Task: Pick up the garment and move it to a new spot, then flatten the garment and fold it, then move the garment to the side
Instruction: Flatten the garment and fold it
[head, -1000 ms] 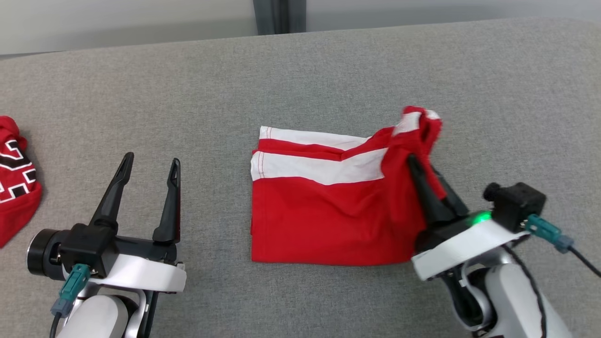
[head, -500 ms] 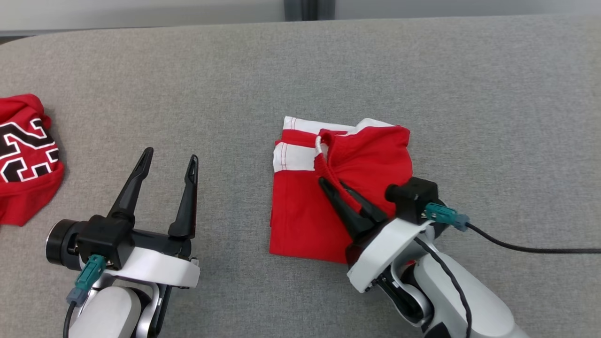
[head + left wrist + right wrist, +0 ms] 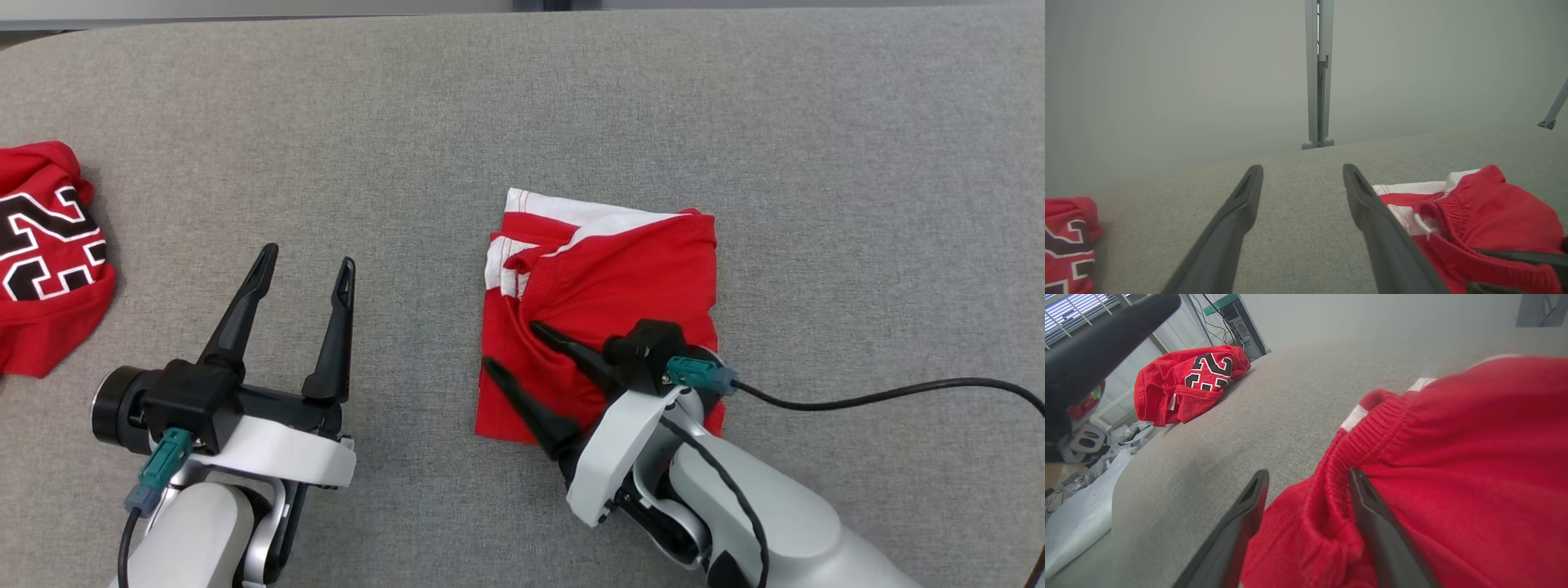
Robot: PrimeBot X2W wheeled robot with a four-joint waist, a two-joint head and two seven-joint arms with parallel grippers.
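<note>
The garment (image 3: 629,269), red shorts with white stripes, lies folded on the grey surface right of centre. My right gripper (image 3: 511,345) is open over its lower left part. One finger lies on the cloth and the other along its left edge. In the right wrist view the elastic waistband (image 3: 1339,457) bulges loosely between the spread fingers of the right gripper (image 3: 1308,475). My left gripper (image 3: 309,256) stands open and empty to the left of the garment. The left wrist view has the left gripper (image 3: 1301,169) above bare surface, with the garment (image 3: 1494,208) at the right.
A second red garment with black-and-white numbers (image 3: 49,253) lies bunched at the far left edge of the grey padded surface (image 3: 816,163). It lies to the left of the shorts as the numbered garment (image 3: 1188,379). A black cable (image 3: 898,396) trails right from the right wrist.
The right gripper carried the garment's right edge over to the left, laid it down as a fold, then opened and let go. The head camera shifted. The left gripper stayed open.
</note>
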